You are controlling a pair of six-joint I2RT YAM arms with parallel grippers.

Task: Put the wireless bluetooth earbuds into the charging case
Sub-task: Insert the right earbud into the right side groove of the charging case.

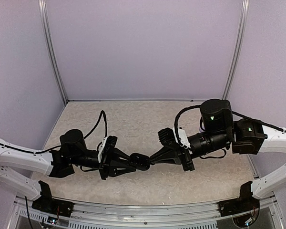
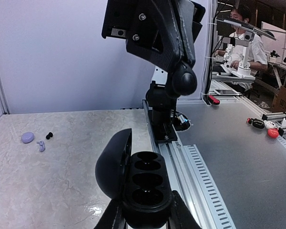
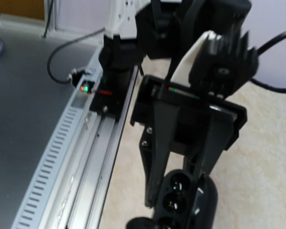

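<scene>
The left gripper (image 1: 135,163) is reaching in from the left and clamping its fingers on the black charging case (image 2: 145,188), holding it off the beige speckled table (image 2: 62,181) near the table's front edge. The case is sitting with its lid (image 2: 113,164) swung open to one side, and its row of round wells is facing up toward the right gripper (image 1: 156,156). From the left wrist view the wells are looking dark and hollow.

The right gripper is coming in from the opposite side with its jaws pressed together, its tip hanging just above the open case without touching it. A rounded black lump (image 2: 183,80) is showing at that tip; whether it is an earbud pinched there or part of the finger itself cannot be told.

Well away from the case, three small things are lying close together on the table: a lavender oval case (image 2: 27,137), a lavender earbud (image 2: 40,146) just beside it, and a tiny black earbud (image 2: 49,135) a little further along. All three are resting apart from both grippers.

The slotted aluminium rail (image 2: 190,171) is running along the table's edge beside the held case
</scene>
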